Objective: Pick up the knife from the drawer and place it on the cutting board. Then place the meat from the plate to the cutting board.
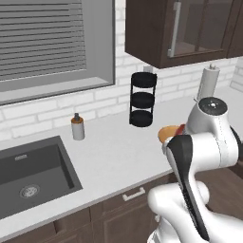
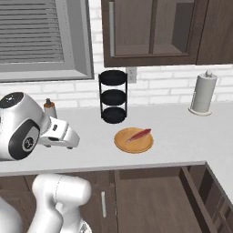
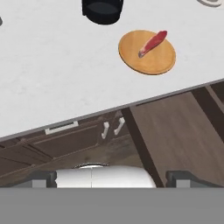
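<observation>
The round orange-tan plate (image 2: pixel 124 142) (image 3: pixel 157 59) lies on the white counter with the red meat (image 2: pixel 139 134) (image 3: pixel 153 42) on it. In the left base view, a sliver of the plate (image 1: pixel 166 133) shows behind my arm. Below the counter edge the dark brown drawer (image 2: pixel 150 200) (image 3: pixel 179 131) stands pulled out, and the part of its floor that shows is bare. The knife and the cutting board are out of view. My gripper (image 3: pixel 113 179) is open and holds nothing. It hangs back from the counter, above the cabinet fronts, left of the drawer.
A black three-tier rack (image 2: pixel 113 96) (image 1: pixel 143 99) stands against the brick wall behind the plate. A paper towel roll (image 2: pixel 202 93) is at the far right. A soap bottle (image 1: pixel 78 127) and the sink (image 1: pixel 33 171) are to the left. Wall cabinets (image 2: pixel 154 29) hang overhead.
</observation>
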Robot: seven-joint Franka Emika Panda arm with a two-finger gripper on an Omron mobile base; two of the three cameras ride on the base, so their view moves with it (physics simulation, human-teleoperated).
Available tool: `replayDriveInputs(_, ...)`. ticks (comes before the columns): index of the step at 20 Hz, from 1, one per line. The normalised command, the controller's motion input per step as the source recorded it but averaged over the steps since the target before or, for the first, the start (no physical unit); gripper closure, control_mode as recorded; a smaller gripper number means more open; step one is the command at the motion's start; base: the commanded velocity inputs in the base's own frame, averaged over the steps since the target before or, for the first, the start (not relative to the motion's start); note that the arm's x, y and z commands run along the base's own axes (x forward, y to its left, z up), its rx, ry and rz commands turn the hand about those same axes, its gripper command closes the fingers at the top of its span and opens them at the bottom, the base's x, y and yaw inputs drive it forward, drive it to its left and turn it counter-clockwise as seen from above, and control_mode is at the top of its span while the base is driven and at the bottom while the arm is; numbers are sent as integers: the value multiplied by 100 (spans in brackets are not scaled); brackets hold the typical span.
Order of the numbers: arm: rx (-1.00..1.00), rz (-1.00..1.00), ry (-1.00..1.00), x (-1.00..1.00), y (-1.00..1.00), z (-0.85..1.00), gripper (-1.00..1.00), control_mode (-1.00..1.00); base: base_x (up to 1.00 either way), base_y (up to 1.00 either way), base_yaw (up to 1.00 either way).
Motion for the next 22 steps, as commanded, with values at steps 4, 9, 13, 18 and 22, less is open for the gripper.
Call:
replayDriveInputs(4, 0, 0, 0, 6, -1, 0, -100, -100, 1, 0, 0)
replayDriveInputs(9, 0, -7, -1, 44, -1, -16, -100, -100, 0, 0, 0)
replayDriveInputs(13, 8, -8, 1, 99, -41, -13, -100, -100, 0, 0, 0)
replayDriveInputs(18, 18, -21, 3, 91, -84, -18, -100, -100, 0, 0, 0)
replayDriveInputs(22, 32, -23, 2, 79, -97, -56, -100, -100, 0, 0, 0)
